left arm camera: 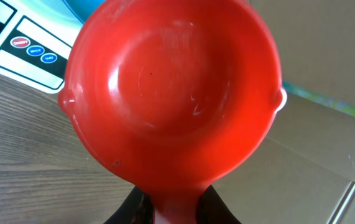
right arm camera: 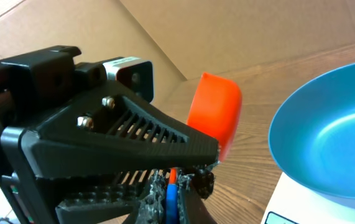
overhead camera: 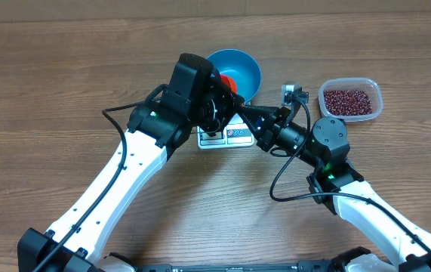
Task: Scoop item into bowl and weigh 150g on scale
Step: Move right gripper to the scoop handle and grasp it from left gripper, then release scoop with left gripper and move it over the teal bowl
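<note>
I hold the empty scoop (left arm camera: 171, 93) pinched in my left gripper (left arm camera: 171, 210) at the rim of the bowl (overhead camera: 244, 66) on the scale (overhead camera: 234, 137), with my right gripper (overhead camera: 247, 113) shut on the scoop's handle, and since the beans (overhead camera: 349, 100) lie unscooped in the tub (overhead camera: 377, 97) off right of both hands, I'd judge the next move is to carry the scoop there.

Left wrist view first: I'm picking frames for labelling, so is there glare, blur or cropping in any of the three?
Left wrist: the red scoop fills the frame, with small glossy highlights, yet the scale buttons are sharp. Right wrist: the blue bowl is cut by the edge, soft sheen inside. Overhead: even light, no harsh shadows, beans crisp.
</note>
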{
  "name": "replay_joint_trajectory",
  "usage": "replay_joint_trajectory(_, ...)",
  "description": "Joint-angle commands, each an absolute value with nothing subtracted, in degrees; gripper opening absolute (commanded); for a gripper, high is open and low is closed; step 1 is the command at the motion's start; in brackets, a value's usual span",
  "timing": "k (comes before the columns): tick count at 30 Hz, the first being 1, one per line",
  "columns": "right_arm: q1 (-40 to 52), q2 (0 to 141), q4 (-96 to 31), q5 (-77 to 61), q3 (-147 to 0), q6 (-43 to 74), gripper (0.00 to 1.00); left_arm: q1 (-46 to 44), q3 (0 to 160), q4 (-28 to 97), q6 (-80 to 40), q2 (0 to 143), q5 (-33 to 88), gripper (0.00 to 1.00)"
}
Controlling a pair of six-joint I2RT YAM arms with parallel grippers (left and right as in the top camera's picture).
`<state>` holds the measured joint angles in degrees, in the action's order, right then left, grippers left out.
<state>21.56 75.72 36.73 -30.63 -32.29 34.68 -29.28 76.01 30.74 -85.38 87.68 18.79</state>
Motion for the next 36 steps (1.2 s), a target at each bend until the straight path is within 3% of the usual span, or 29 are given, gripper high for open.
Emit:
replay_joint_trajectory(1, 21.26, 76.09, 36.8, -29.28, -33.85, 34.26, 0.04, -29.71, 76.23, 31.48, -84.62, 87.33, 19.09, 0.04)
replay_joint_trajectory(5, 21.26, 76.09, 36.8, -30.81, -33.85, 34.28, 0.04, -29.71, 76.23, 31.4, -82.67, 87.33, 19.09, 0.07)
replay_joint_trajectory(10, 21.1, 75.72, 35.14, -32.71, -33.85, 34.24, 0.04, -29.54, 76.29, 28.27, -66.26, 87.31, 19.31, 0.59)
replay_joint_trajectory(12, 20.58, 75.11, 31.68, -32.69, -33.85, 34.13, 0.04, -29.56, 76.9, 28.18, -60.62, 87.2, 19.62, 0.7)
replay_joint_trajectory(14, 19.64, 74.46, 28.62, -32.71, -33.85, 34.0, 0.04, -29.56, 78.15, 29.04, -54.74, 87.11, 19.51, 0.74)
replay_joint_trajectory(22, 14.76, 65.87, 19.09, -32.18, -33.85, 31.73, 0.04, -29.71, 86.26, 39.2, -37.41, 87.09, 11.14, 0.75)
replay_joint_trajectory(26, 12.45, 59.83, 8.54, -27.94, -33.85, 27.88, 0.04, -29.85, 87.92, 41.17, -30.59, 87.09, 4.03, 0.72)
replay_joint_trajectory(27, 12.03, 58.17, 5.45, -26.26, -33.85, 26.76, 0.04, -30.04, 87.9, 41.34, -29.3, 87.13, 1.65, 0.66)
replay_joint_trajectory(28, 11.77, 56.8, 2.92, -24.67, -33.85, 25.96, 0.04, -30.26, 87.9, 41.47, -28.45, 87.37, -0.27, 0.51)
replay_joint_trajectory(30, 11.49, 53.98, -2.0, -21.47, -33.85, 24.12, 0.04, -31.05, 87.9, 41.36, -26.37, 88.01, -3.22, 0.06)
replay_joint_trajectory(36, 11.49, 48.71, -10.31, -16.49, -33.85, 21.98, 0.03, -32.42, 87.92, 40.93, -25.74, 91.98, -8.14, 0.04)
